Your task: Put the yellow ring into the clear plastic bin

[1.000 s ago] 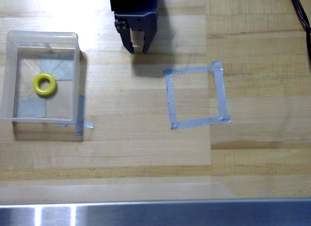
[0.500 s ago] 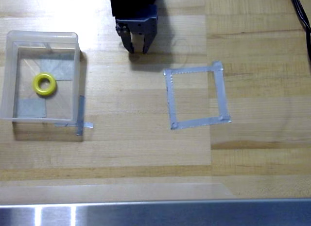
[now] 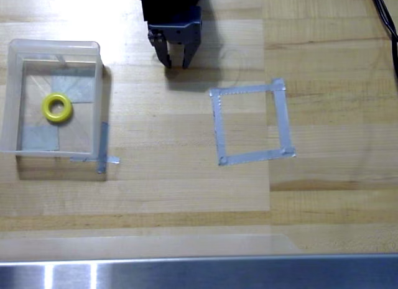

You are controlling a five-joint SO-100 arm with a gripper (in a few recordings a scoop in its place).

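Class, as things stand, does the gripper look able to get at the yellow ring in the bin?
Probably yes. The yellow ring lies uncovered inside the open-topped clear plastic bin, so the gripper should reach it from above; the low walls block a sideways approach.

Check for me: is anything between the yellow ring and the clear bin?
Nothing visible: the yellow ring already lies inside the clear plastic bin. The gripper is apart from it, holding nothing, with bare table between.
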